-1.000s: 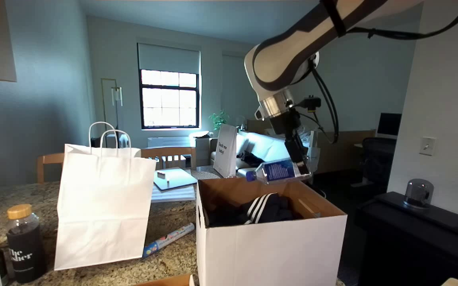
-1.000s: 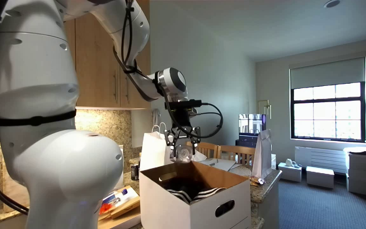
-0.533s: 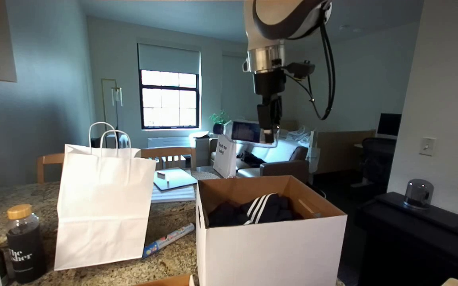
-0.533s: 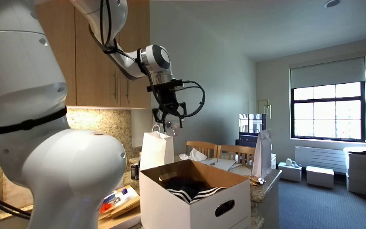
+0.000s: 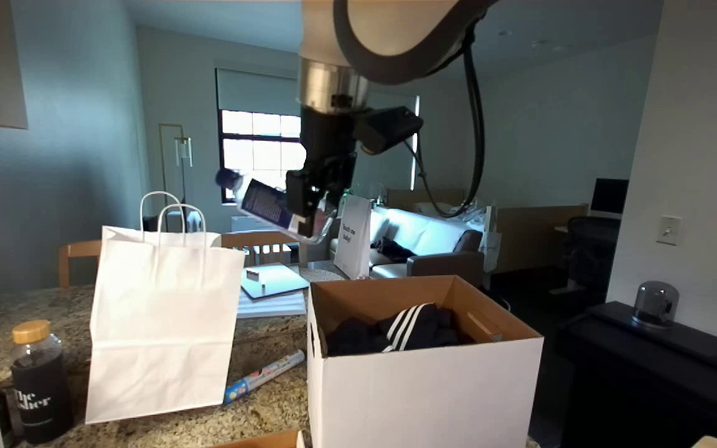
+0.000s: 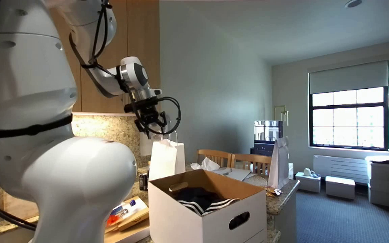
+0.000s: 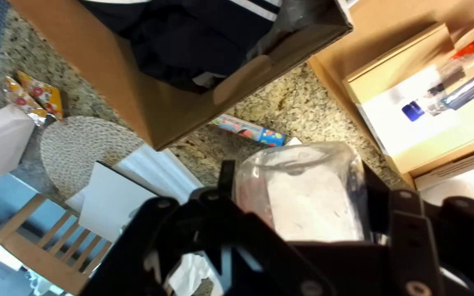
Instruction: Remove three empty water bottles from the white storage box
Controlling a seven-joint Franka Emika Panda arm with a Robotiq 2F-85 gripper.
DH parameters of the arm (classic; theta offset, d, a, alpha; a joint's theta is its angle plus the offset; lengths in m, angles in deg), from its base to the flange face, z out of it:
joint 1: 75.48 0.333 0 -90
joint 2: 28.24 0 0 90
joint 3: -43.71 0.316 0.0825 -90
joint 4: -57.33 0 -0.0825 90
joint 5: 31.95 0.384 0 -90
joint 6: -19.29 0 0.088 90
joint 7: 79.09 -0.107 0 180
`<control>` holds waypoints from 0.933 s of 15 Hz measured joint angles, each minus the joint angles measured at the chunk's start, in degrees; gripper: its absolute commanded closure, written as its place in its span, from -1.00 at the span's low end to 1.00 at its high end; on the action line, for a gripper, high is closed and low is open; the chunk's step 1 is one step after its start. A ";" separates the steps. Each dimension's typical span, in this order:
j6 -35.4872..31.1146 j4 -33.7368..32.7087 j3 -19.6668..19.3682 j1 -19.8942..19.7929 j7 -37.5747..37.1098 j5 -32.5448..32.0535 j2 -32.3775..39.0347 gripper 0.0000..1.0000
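1. Currently my claw (image 7: 298, 179) is clamped around a clear bottle (image 5: 262, 202) near its base end, which faces my wrist camera.
2. I have that bottle up in the air, outside the white box (image 5: 424, 398) and higher than its rim; it hangs tilted, dark cap end uppermost, with a dark blue label along its body.
3. From an exterior view, the claw shows just above the white bag (image 6: 167, 160) with loop handles; I cannot tell whether it is directly over it.
4. On the desk (image 5: 253, 417), the white box stands open with dark, white-striped clothes (image 5: 417, 326) inside, and I can see an oval hand-hole in its side.
5. My wrist view gives me a second bottle (image 7: 473, 86), blue-capped, lying in a shallow cardboard tray (image 7: 379, 24) near the white box.
6. Between the bag and the white box I see a patterned tube (image 5: 265, 375) lying on the desk; a dark jar (image 5: 40, 398) with a wooden-looking lid stands on the bag's other side.
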 measured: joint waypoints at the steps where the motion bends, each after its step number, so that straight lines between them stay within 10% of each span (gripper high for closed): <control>1: -0.17 -0.50 1.55 0.36 -0.62 -0.44 2.57 0.13; 14: 12.45 -20.55 2.96 10.23 5.21 -0.94 40.61 0.13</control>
